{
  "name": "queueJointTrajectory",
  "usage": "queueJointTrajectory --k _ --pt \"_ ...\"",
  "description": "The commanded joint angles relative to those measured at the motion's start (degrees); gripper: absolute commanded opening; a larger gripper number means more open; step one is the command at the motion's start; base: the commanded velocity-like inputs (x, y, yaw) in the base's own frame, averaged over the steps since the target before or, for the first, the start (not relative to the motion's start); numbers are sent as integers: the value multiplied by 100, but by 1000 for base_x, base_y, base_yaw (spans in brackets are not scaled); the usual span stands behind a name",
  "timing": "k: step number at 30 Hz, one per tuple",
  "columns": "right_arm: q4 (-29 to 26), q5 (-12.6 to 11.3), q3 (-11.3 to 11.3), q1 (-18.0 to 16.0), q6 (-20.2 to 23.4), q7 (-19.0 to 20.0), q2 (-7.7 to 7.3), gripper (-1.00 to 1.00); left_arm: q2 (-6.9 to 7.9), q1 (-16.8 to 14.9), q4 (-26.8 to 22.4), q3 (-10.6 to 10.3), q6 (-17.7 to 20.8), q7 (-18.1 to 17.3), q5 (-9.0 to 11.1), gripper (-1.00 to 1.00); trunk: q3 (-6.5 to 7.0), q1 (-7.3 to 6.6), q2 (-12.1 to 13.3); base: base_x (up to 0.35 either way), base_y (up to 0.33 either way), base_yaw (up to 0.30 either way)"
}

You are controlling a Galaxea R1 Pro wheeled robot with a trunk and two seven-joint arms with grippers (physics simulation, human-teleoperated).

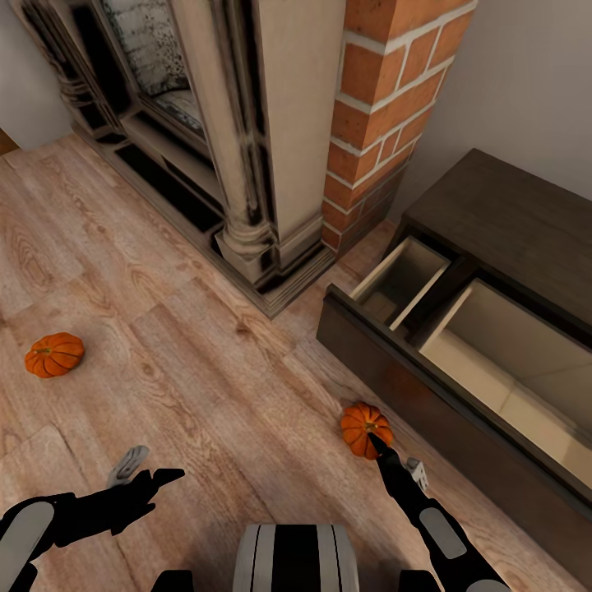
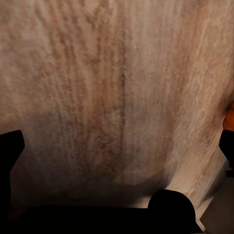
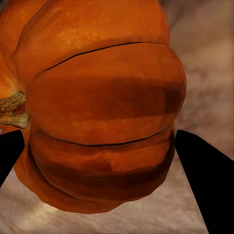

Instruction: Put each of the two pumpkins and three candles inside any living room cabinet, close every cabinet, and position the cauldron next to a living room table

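Brick fireplace (image 1: 247,123) fills upper left of our head view. Cabinet (image 1: 386,362), right of frame: dark brown, drawer pulled out, pale interior. Two squat ribbed orange pumpkins on wood floor (image 1: 205,362): left pumpkin (image 1: 54,354) at far left; right pumpkin (image 1: 366,428) lower centre-right, beside drawer front, stem up. Right end effector (image 3: 105,161) reaches low, fingers wide, straddling it; closure unconfirmed. Left end effector (image 1: 144,474) spread open above floor.

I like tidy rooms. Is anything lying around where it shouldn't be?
Yes. Two pumpkins lie on the wood floor: one far out at the left, one beside the cabinet, with the right tool at it. The cabinet's drawer is pulled open.
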Motion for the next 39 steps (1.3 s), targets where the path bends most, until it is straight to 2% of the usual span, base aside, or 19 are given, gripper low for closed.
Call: queueJointTrajectory --k 1,8,21,23,24,26,29,39 --pt "3 1 -4 0 1 -5 0 -100 0 0 0 0 0 0 0 100 0 0 0 0 0 0" --pt "3 1 -4 0 6 -4 0 -100 0 0 0 0 0 -4 -1 100 0 0 0 0 0 0" --pt "3 -2 13 -22 56 -5 0 -100 10 0 2 20 -6 3 -9 100 288 -33 17 0 0 0" --pt "3 -5 90 -38 73 -5 -2 -100 14 0 5 70 -7 12 -9 100 332 -38 20 0 0 0" --pt "3 -8 207 -51 97 -9 -6 -100 12 0 7 139 -8 26 -9 100 354 -41 21 0 0 0" --pt "3 -9 599 -114 291 -26 -23 -100 13 0 11 284 -4 54 -9 100 354 -41 21 0 0 0" --pt "10 -9 891 -227 546 -42 -16 -100 20 0 16 424 0 67 -9 100 354 -41 21 0 0 0" --pt "4 -8 987 -272 917 -442 8 -100 20 0 26 513 -6 62 35 100 354 -41 21 -96 0 0"
